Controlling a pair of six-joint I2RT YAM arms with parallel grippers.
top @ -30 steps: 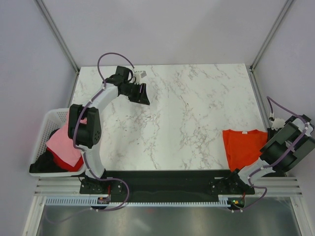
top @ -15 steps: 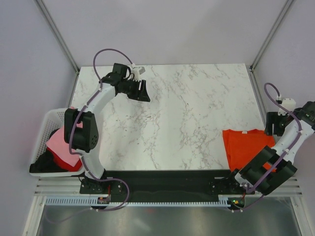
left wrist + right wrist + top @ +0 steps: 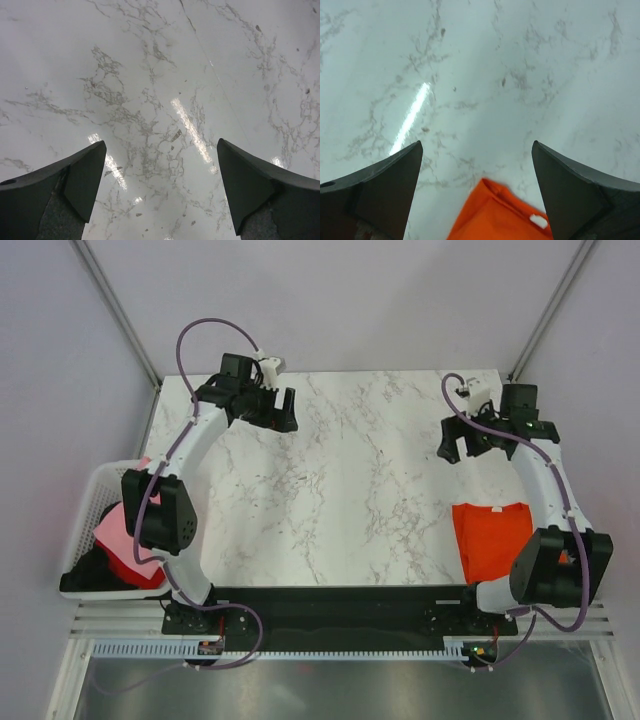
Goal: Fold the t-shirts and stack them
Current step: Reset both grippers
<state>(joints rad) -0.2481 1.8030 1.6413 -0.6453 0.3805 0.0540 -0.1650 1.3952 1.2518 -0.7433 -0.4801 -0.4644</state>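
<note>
A folded orange t-shirt (image 3: 492, 540) lies flat near the table's front right corner. In the right wrist view its edge (image 3: 492, 215) and small white neck label (image 3: 538, 220) show low between the fingers. My right gripper (image 3: 456, 443) (image 3: 477, 144) hovers open and empty over bare marble, behind the shirt and apart from it. My left gripper (image 3: 283, 412) (image 3: 161, 144) stands open and empty over the back left of the table. Pink (image 3: 122, 530), red (image 3: 143, 576) and black (image 3: 84, 576) t-shirts are piled in the basket at the left.
A white lattice basket (image 3: 100, 483) sits off the table's left edge beside the left arm. Marble tabletop (image 3: 360, 480) stretches between the two grippers. Metal frame posts rise at the back corners, and both arm bases stand at the near edge.
My right arm swung from the near right edge, past the orange shirt, to the back right, and its jaws opened. My left gripper drifted back and left and opened wider.
</note>
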